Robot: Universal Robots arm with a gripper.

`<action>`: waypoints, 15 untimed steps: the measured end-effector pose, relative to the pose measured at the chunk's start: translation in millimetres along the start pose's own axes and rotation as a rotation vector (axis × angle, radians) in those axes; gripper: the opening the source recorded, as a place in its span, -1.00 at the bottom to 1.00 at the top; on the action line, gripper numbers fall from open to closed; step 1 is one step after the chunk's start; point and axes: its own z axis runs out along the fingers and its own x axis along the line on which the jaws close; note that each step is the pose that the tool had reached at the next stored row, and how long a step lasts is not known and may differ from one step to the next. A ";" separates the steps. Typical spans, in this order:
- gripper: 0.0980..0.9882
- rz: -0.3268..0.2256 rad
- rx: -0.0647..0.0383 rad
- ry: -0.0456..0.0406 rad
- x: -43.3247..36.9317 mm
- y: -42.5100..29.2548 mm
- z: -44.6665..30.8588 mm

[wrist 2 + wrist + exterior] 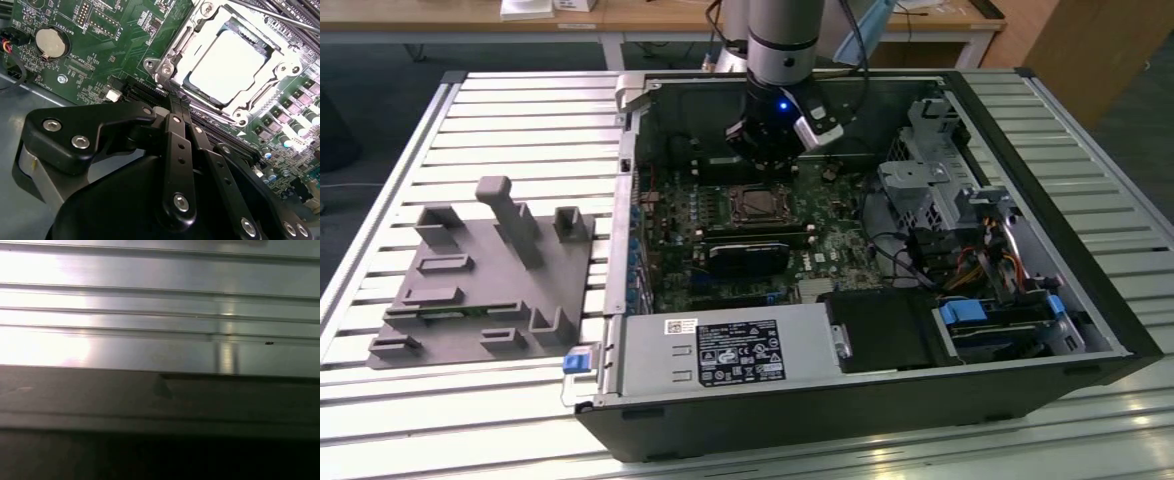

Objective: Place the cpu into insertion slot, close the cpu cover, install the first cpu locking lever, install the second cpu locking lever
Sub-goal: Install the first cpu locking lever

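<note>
An open computer case [1087, 310] lies on its side on a slatted metal surface [520, 130], and one robot arm reaches down into it from the 12 o'clock side of the exterior view. The black claw [767, 165] hangs over the green motherboard [841, 255]. The insertion slot [754, 205] sits just beside the claw, at about 6 o'clock from it in that view.

In the second wrist view, the claw [176, 100] is clenched, its two fingertips pressed together with nothing between them. The tips are close to one corner of the socket, and I cannot tell whether they touch it. The cpu [227, 65], a pale square chip, is seated in the socket. The cpu cover [175, 57], a metal frame, lies flat around it, so the chip shows through the window. A round coin battery [50, 42] sits on the board well apart from the socket.

In the exterior view, a grey moulded fixture [480, 270] rests on the surface at 9 o'clock from the case. A labelled power supply box [720, 350] fills the case's 6 o'clock edge.
</note>
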 end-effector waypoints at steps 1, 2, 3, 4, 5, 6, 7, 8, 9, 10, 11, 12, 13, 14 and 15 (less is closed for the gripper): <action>-0.98 0.000 0.000 -0.0001 0.0 0.0 0.0; -0.98 0.000 0.000 -0.0001 0.0 0.0 -0.4; -0.98 0.000 0.001 -0.0001 -0.1 0.1 -0.7; -0.98 0.000 0.002 -0.0003 -0.1 0.1 -0.6; -0.98 0.000 0.006 -0.0001 -0.1 0.1 -0.6; -0.98 0.000 0.010 0.0001 0.0 0.1 -0.5; -0.98 0.000 0.014 0.0001 -0.1 0.1 -0.2; -0.98 0.000 0.018 0.0002 -0.1 0.1 0.3; -0.98 0.000 0.021 0.0004 -0.1 0.1 0.9; -0.98 0.000 0.025 0.0007 -0.2 0.1 1.4; -0.98 0.000 0.028 0.0007 -0.2 0.1 2.1; -0.98 0.000 0.029 0.0004 -0.3 0.3 3.0; -0.98 0.000 0.031 0.0004 -0.4 0.3 3.5; -0.98 0.000 0.032 0.0006 -0.4 0.4 3.8; -0.98 0.000 0.033 0.0009 -0.4 0.5 4.1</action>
